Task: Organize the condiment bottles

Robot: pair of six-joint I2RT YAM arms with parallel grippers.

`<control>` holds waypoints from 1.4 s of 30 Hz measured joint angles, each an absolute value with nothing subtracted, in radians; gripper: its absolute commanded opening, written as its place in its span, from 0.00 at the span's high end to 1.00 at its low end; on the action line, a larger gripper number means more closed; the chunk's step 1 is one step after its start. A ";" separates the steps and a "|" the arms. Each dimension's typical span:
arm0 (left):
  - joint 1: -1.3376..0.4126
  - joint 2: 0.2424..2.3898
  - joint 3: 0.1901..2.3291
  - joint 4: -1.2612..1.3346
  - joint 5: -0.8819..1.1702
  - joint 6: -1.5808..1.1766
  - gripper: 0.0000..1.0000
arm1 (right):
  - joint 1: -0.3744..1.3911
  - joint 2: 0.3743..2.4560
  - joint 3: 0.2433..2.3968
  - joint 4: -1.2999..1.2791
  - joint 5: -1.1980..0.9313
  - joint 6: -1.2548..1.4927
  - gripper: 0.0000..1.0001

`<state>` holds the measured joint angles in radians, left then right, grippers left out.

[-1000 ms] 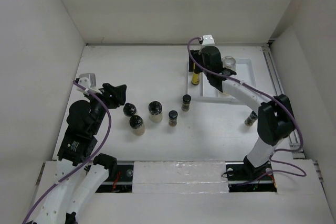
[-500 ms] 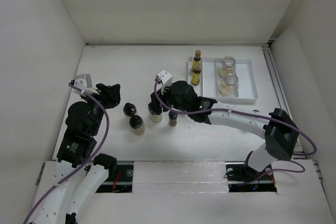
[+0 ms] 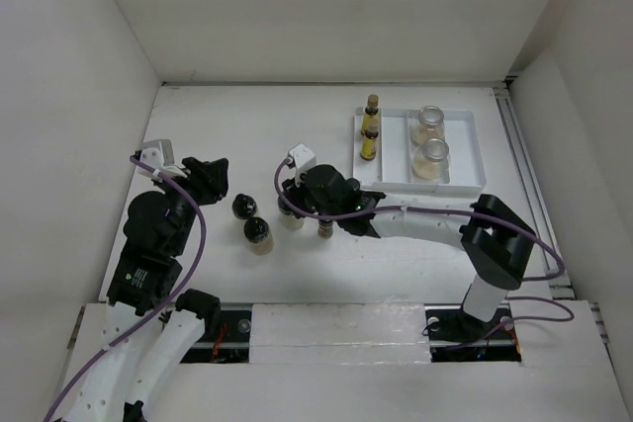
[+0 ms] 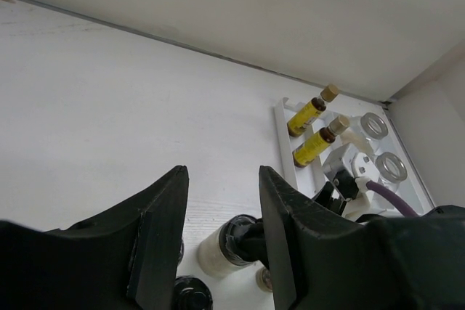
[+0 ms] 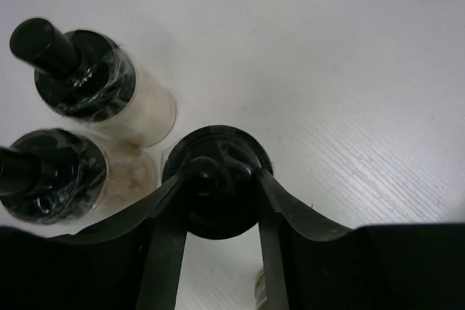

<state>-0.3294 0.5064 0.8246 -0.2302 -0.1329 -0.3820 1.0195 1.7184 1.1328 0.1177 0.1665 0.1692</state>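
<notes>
My right gripper (image 3: 294,208) reaches left across the table and is shut on the black top of a pale-filled jar (image 3: 290,218). The right wrist view shows its fingers (image 5: 173,212) pressed on both sides of that lid (image 5: 218,194). Two more black-capped jars (image 3: 244,207) (image 3: 257,234) stand just left of it. A small dark spice jar (image 3: 324,228) stands just right. Two slim yellow bottles (image 3: 370,127) and two wide pale jars (image 3: 429,141) stand in the white tray (image 3: 477,150). My left gripper (image 3: 215,177) is open and empty, left of the group.
The white walls of the enclosure close the table in on the left, back and right. The tray sits at the back right, with a rail (image 3: 529,175) along the right edge. The right arm's cable (image 3: 282,185) loops over the jars.
The right arm swung from the tray down to the jar group, then shifted slightly left, and its jaws closed around the pale jar's lid. The left arm barely moved.
</notes>
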 measured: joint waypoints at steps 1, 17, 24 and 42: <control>-0.329 0.506 0.825 -0.230 -0.131 -0.382 0.61 | 1.020 1.724 1.133 0.127 0.183 0.171 0.61; -0.329 0.507 0.825 -0.230 -0.105 -0.382 0.61 | 1.035 1.802 1.184 0.215 0.300 0.183 0.60; -0.329 0.507 0.825 -0.230 -0.104 -0.382 0.61 | 1.036 1.842 1.227 0.222 0.341 0.176 0.98; -0.329 0.507 0.825 -0.230 -0.102 -0.382 0.61 | 0.730 1.311 1.193 0.236 0.405 0.103 1.00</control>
